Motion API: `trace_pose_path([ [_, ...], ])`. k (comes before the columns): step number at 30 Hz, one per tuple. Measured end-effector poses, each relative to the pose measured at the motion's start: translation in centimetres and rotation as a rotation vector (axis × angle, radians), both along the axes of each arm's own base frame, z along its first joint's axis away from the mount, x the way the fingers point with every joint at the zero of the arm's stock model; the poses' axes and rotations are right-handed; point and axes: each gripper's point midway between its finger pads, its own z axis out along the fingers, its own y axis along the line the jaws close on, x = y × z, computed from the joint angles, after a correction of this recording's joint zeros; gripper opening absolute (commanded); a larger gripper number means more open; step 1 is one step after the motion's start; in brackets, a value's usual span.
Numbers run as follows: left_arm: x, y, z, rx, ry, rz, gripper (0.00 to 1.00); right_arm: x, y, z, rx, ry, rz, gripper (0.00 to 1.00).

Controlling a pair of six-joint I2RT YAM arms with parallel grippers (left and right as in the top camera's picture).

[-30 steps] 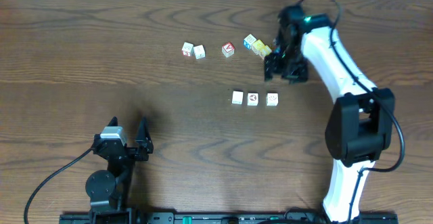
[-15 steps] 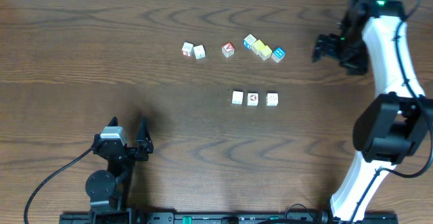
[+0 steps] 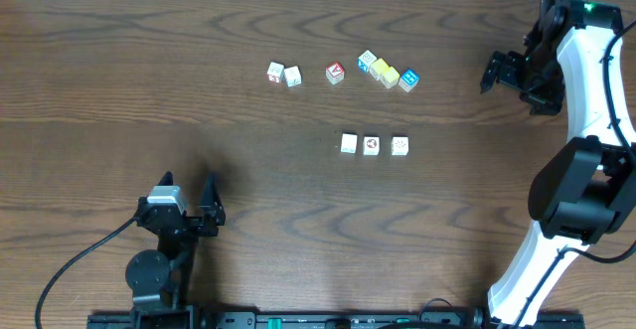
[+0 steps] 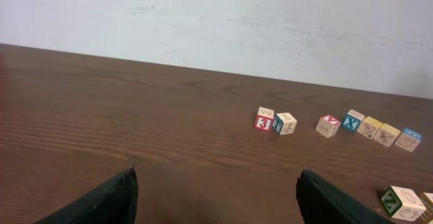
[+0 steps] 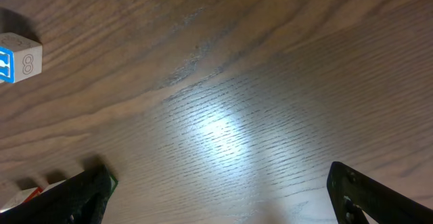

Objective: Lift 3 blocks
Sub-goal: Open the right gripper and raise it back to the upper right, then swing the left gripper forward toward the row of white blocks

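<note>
Withdrawn from the coloured cubes (image 3: 386, 72) to the far right, your right gripper (image 3: 504, 72) hangs spread and empty, your left gripper (image 3: 189, 200) spread and idle, and the three blocks (image 3: 372, 145) rest mid-table in a row, none lifted.

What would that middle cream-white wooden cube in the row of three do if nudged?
The middle cream-white wooden cube looks stiff and, being small, probably light. Resting flat-faced on the brown wooden table, it would likely slide, not roll.
</note>
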Motion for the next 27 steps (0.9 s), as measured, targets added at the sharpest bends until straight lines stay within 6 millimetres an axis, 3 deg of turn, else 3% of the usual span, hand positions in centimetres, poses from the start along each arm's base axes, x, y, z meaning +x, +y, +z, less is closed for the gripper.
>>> trace_pose_path([
  [19, 0.0, 0.0, 0.1, 0.000, -0.003, -0.001, 0.75, 0.0, 0.0, 0.0, 0.000, 0.000, 0.000, 0.99],
  [27, -0.3, -2.8, 1.6, -0.005, -0.069, -0.165, 0.75, 0.0, 0.0, 0.0, 0.000, 0.000, -0.001, 0.99],
])
